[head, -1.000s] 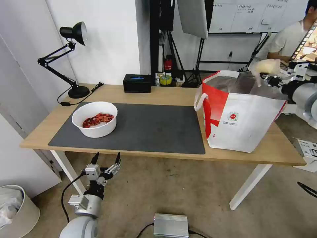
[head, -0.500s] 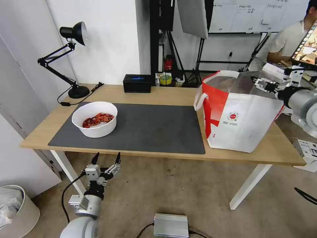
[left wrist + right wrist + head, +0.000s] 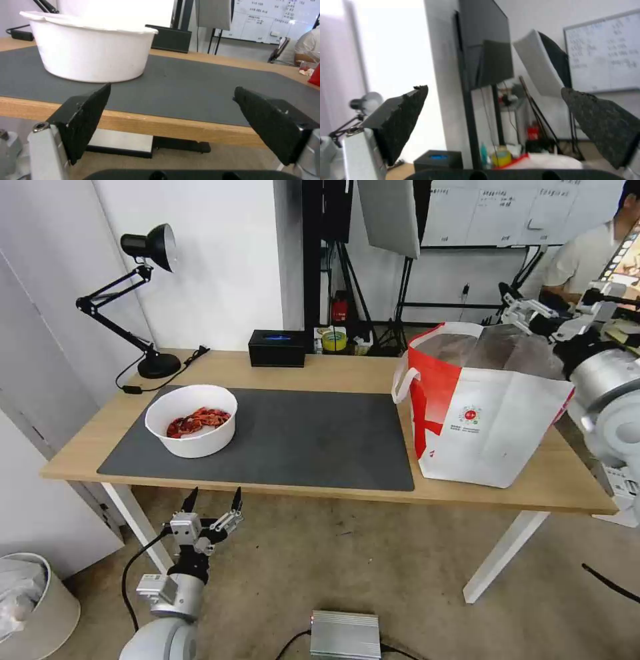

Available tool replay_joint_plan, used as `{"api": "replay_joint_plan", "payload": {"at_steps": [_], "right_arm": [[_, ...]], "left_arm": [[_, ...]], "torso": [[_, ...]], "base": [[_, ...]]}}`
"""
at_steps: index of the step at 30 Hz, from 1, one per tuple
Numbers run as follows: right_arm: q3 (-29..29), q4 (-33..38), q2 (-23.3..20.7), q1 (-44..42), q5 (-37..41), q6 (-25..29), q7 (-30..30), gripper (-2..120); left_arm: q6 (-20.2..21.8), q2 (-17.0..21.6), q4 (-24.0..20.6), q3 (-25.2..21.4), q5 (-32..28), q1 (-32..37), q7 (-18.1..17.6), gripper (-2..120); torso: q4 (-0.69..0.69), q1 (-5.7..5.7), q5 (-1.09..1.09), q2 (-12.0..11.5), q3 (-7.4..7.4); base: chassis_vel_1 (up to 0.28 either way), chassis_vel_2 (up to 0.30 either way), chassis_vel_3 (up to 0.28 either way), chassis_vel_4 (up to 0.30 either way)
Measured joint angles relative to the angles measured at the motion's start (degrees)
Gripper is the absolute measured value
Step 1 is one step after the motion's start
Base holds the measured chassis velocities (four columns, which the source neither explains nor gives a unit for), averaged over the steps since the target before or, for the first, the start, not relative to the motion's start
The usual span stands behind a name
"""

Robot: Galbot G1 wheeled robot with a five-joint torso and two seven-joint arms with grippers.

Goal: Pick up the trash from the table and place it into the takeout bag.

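A white round bowl (image 3: 191, 420) of red shells stands on the left part of the dark grey mat (image 3: 300, 437) on the table (image 3: 333, 370). The white-and-red takeout bag (image 3: 490, 410) stands open at the table's right end, its foil lining showing. My right gripper (image 3: 510, 303) hangs open and empty above the bag's far rim; its wrist view faces the room, with both fingers (image 3: 403, 120) spread. My left gripper (image 3: 213, 501) is open in front of the table's front edge. Its wrist view looks across the mat (image 3: 186, 85) at the bowl (image 3: 90, 47).
A black desk lamp (image 3: 150, 247) stands at the table's far left corner and a black box (image 3: 277, 348) at the back edge. A bin (image 3: 27, 600) and a silver box (image 3: 345, 635) sit on the floor. A person sits behind the bag at the far right.
One second ago my right gripper held a clear bag with a yellowish lump over the takeout bag. That bag is gone from it, and the gripper has opened and risen. The left arm has not moved.
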Motion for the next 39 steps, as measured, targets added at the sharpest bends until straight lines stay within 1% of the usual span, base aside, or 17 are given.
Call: {"api": "replay_joint_plan", "payload": {"at_steps": [2,7,10,11,12,14,15,17,18,20,22,26,27,30,31,33,39], "right_arm": [[-0.97,0.76,0.72,-0.42,-2.61,2.32,-1.7,100],[-3.04,2.35,2.25,-1.04,-4.82,5.13,-2.72,100],[-5.66,3.66,4.08,-2.4,-8.5,7.83,-3.6,100],[-5.66,3.66,4.08,-2.4,-8.5,7.83,-3.6,100],[-7.09,4.08,5.24,-3.4,-11.08,9.48,-3.99,100],[-8.63,4.34,7.15,-5.08,-14.82,10.85,-3.75,100],[-8.63,4.34,7.15,-5.08,-14.82,10.85,-3.75,100],[-9.34,4.24,9.39,-7.55,-17.88,11.94,-3.28,100],[-9.34,4.24,9.39,-7.55,-17.88,11.94,-3.28,100],[-9.59,3.58,11.8,-11.16,-21.14,13.78,-2.63,100],[-9.69,3.33,12.49,-12.46,-22.18,14.63,-2.42,100],[-9.78,1.55,16.69,-20.21,-28.92,19.75,-1.9,100],[-9.78,1.55,16.69,-20.21,-28.92,19.75,-1.9,100],[-9.43,1.39,18.35,-24.49,-30.93,21.53,-1.68,100],[-9.43,1.39,18.35,-24.49,-30.93,21.53,-1.68,100],[-9.09,1.73,19.4,-27.32,-32.64,22.18,-0.99,100],[-7.97,2.75,21.24,-31.88,-35.22,22.41,0.63,100]], "left_arm": [[0.02,0.24,-0.09,-0.1,0.0,0.17,-0.01,100],[0.04,0.42,-0.31,-0.32,-0.06,0.35,-0.02,100],[0.06,0.52,-0.54,-0.46,-0.14,0.54,-0.03,100],[0.06,0.52,-0.54,-0.46,-0.14,0.54,-0.03,100],[0.08,0.56,-0.61,-0.53,-0.17,0.58,-0.03,100],[0.09,0.56,-0.66,-0.56,-0.18,0.59,-0.04,100],[0.09,0.56,-0.66,-0.56,-0.18,0.59,-0.04,100],[0.1,0.42,-0.66,-0.54,-0.16,0.59,-0.05,100],[0.1,0.42,-0.66,-0.54,-0.16,0.59,-0.05,100],[0.1,0.28,-0.65,-0.44,-0.1,0.62,-0.06,100],[0.1,0.25,-0.62,-0.41,-0.08,0.6,-0.06,100],[0.12,0.2,-0.36,-0.3,0.03,0.36,-0.09,100],[0.12,0.2,-0.36,-0.3,0.03,0.36,-0.09,100],[0.13,0.2,-0.32,-0.3,0.05,0.3,-0.11,100],[0.13,0.2,-0.32,-0.3,0.05,0.3,-0.11,100],[0.15,0.2,-0.26,-0.3,0.05,0.26,-0.11,100],[0.15,0.1,-0.16,-0.29,0.1,0.25,-0.12,100]], "torso": [[0.0,0.0,0.0,0.0,0.0],[0.0,0.0,0.0,0.0,0.0],[0.0,0.0,0.0,0.0,0.0],[0.0,0.0,0.0,0.0,0.0],[0.01,0.0,0.0,0.0,0.0],[0.01,0.0,0.0,0.0,0.0],[0.01,0.0,0.0,0.0,0.0],[0.01,0.0,0.0,0.0,0.0],[0.01,0.0,0.0,0.0,0.0],[0.0,0.0,0.0,0.0,0.0],[0.0,0.0,0.0,0.0,0.0],[0.0,0.0,0.01,0.0,0.0],[0.0,0.0,0.01,0.0,0.0],[0.0,0.0,0.0,0.0,0.0],[0.0,0.0,0.0,0.0,0.0],[0.0,0.0,0.01,0.0,0.0],[0.0,0.0,0.0,0.0,0.0]], "base": [[0.0,0.0,0.0,0.0],[0.0,0.0,0.0,0.0],[0.0,0.0,0.0,0.0],[0.0,0.0,0.0,0.0],[0.0,0.0,0.0,0.0],[0.0,0.0,0.0,0.0],[0.0,0.0,0.0,0.0],[0.0,0.0,0.0,0.0],[0.0,0.0,0.0,0.0],[0.0,0.0,0.0,0.0],[0.0,0.0,0.0,0.0],[0.0,0.0,0.0,0.0],[0.0,0.0,0.0,0.0],[0.0,0.0,0.0,0.0],[0.0,0.0,0.0,0.0],[0.0,0.0,0.0,0.0],[0.0,0.0,0.0,0.0]]}}
